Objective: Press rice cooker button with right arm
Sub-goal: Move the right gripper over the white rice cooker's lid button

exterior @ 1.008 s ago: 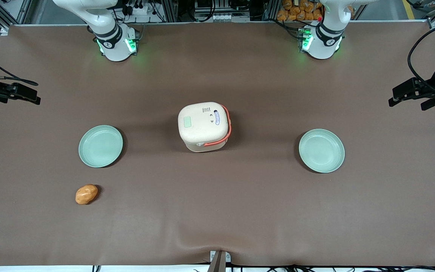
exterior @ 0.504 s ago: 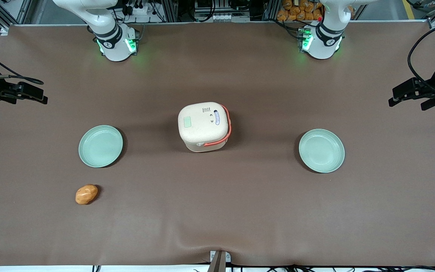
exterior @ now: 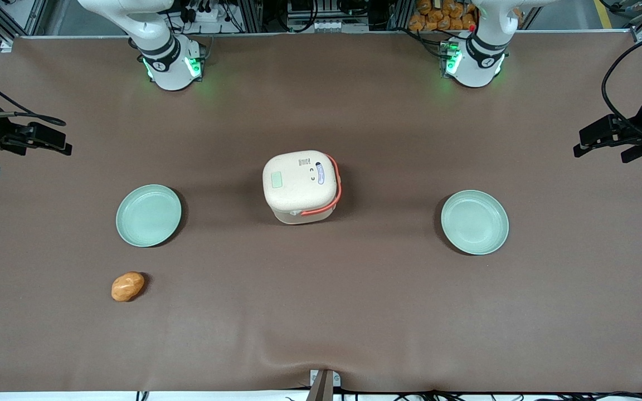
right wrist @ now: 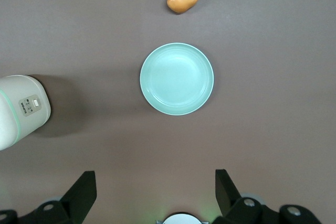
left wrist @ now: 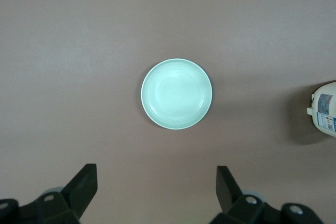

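Observation:
The cream rice cooker (exterior: 300, 185) with an orange handle stands mid-table. Its button (exterior: 277, 180), a small pale green patch, sits on the lid at the side toward the working arm's end. My right arm's gripper (exterior: 60, 143) hovers at the working arm's end of the table, well away from the cooker. In the right wrist view the gripper (right wrist: 155, 192) is open and empty, and its fingers (right wrist: 84, 187) stand wide apart above bare table. The cooker (right wrist: 20, 113) shows side-on there.
A pale green plate (exterior: 149, 215) lies between my gripper and the cooker, also seen in the right wrist view (right wrist: 177, 78). A potato (exterior: 127, 286) lies nearer the front camera than that plate. A second plate (exterior: 475, 222) lies toward the parked arm's end.
My gripper has moved a little toward the cooker over the last second. Nothing else has moved.

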